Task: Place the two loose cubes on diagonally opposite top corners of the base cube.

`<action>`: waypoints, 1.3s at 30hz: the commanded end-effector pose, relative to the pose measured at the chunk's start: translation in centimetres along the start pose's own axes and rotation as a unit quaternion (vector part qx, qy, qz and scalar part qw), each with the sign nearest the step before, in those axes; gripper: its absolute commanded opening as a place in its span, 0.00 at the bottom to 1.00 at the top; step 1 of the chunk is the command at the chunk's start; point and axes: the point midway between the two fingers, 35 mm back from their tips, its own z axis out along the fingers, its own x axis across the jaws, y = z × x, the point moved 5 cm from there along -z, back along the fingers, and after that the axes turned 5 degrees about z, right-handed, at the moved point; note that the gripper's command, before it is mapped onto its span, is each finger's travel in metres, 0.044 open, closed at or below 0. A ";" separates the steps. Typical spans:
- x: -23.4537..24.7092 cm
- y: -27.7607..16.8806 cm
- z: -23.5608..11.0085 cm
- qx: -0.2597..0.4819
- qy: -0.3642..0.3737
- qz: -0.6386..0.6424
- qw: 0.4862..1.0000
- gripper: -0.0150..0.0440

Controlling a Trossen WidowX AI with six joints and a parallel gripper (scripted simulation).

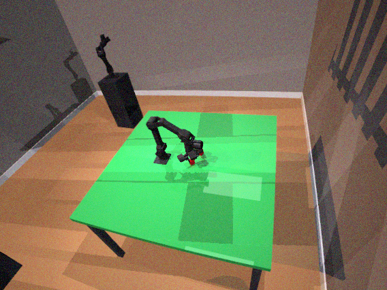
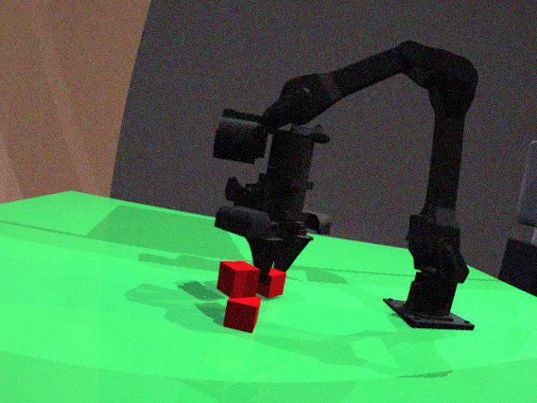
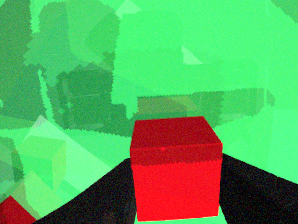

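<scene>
Three cubes are showing plain red: one [image 2: 237, 278] at left, one [image 2: 273, 283] farther right, one [image 2: 242, 312] nearest. The table [image 2: 95, 303] is glowing bright green, banded with darker green shadow patches. The arm [image 2: 440, 156] and gripper [image 2: 271, 265] are looking matte black. The floor [image 1: 41, 190] is showing orange-brown wood.

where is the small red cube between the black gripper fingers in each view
Top: the small red cube is near the green table's middle, mostly hidden under the black gripper.
Exterior: centre, rightmost of three red cubes, behind a finger.
Wrist: centre, fingers touching both sides.
Shared landmark: the gripper around it.
</scene>
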 end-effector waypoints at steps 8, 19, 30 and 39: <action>0.4 0.4 -3.5 -0.004 0.003 -0.001 1.000 0.43; 0.4 0.3 -7.0 -0.004 0.003 -0.001 1.000 0.43; 0.0 0.0 -10.2 -0.004 0.003 -0.001 1.000 0.43; 1.7 -0.9 -10.2 -0.004 0.006 0.013 1.000 0.43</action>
